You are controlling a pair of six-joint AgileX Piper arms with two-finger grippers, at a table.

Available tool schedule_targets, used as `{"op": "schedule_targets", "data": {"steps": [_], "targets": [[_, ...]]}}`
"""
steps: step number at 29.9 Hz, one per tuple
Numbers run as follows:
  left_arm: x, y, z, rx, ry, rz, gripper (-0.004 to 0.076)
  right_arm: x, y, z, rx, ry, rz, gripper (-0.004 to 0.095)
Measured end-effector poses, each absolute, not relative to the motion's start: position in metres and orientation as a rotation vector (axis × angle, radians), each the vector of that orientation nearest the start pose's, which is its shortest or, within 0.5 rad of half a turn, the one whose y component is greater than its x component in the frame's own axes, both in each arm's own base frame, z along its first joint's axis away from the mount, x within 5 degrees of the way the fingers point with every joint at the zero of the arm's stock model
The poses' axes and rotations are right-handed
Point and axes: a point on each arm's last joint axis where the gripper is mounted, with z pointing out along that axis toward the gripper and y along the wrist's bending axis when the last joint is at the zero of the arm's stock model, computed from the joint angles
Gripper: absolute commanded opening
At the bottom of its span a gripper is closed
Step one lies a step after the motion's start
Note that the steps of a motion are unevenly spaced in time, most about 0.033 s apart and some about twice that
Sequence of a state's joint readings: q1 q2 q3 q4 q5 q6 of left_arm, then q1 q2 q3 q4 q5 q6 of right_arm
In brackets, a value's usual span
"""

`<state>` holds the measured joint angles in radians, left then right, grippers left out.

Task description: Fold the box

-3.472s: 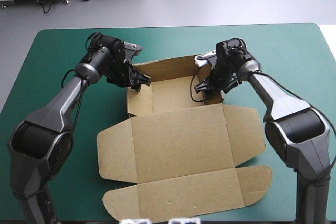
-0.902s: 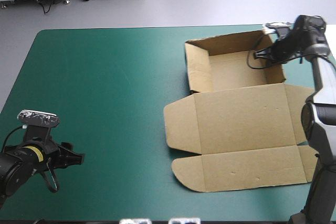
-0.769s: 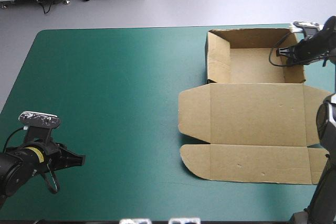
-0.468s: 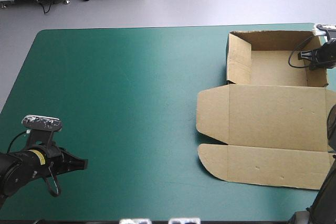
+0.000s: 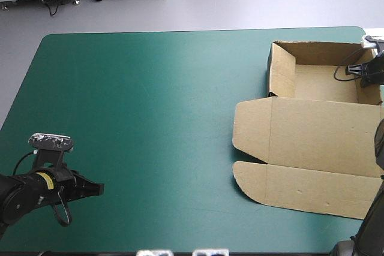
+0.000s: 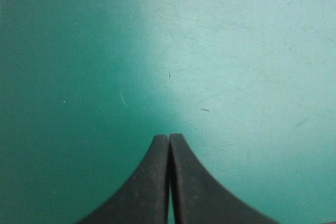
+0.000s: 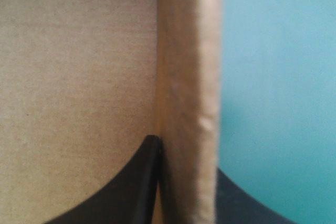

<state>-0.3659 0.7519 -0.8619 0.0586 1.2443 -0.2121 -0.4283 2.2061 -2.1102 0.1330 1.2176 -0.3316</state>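
At the table's far right, box point(image 5: 312, 133): brown board, set up as an open tray at the far edge, with the lid lying flat toward the near edge
Tray point(image 5: 315, 82): three raised walls in plain sight from the high view, bare floor inside, sitting near the far right corner of the table
Lid point(image 5: 324, 124): unfolded flat on the cover, rounded side flaps point(image 5: 249, 133) spread on the left, right end cut off by the edge of the high view
Right gripper point(image 5: 362, 71): clamped on the tray's right wall, one black finger point(image 7: 139, 182) inside against the board, the other outside, all but closed with the sheet between
Right wall point(image 7: 186, 103): upright and seen edge-on from the right wrist, between the tray floor point(image 7: 79, 77) and the open cover
Left gripper point(image 5: 96, 189): closed on nothing, black fingers point(image 6: 152, 187) pressed together in one pointed arch, near the near left corner, well apart from the box
Teal-green cover point(image 5: 150, 100): bare between the two grippers, faintly scratched ahead of the left fingertips
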Motion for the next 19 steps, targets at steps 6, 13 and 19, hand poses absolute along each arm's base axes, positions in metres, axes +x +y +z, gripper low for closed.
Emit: {"op": "schedule_targets", "data": {"steps": [6,13,19], "targets": [[0.102,-0.034,0.336,0.206,2.612,-0.124,-0.0010,0.434,-0.208,0.262,0.262,2.764,-0.031,0.0907],[0.102,-0.034,0.336,0.207,2.612,-0.123,-0.0010,0.426,-0.218,0.282,0.389,2.694,-0.043,0.0905],[0.104,-0.032,0.337,0.208,2.583,-0.089,-0.0010,0.414,-0.172,0.387,0.224,2.349,0.302,0.0643]]}}
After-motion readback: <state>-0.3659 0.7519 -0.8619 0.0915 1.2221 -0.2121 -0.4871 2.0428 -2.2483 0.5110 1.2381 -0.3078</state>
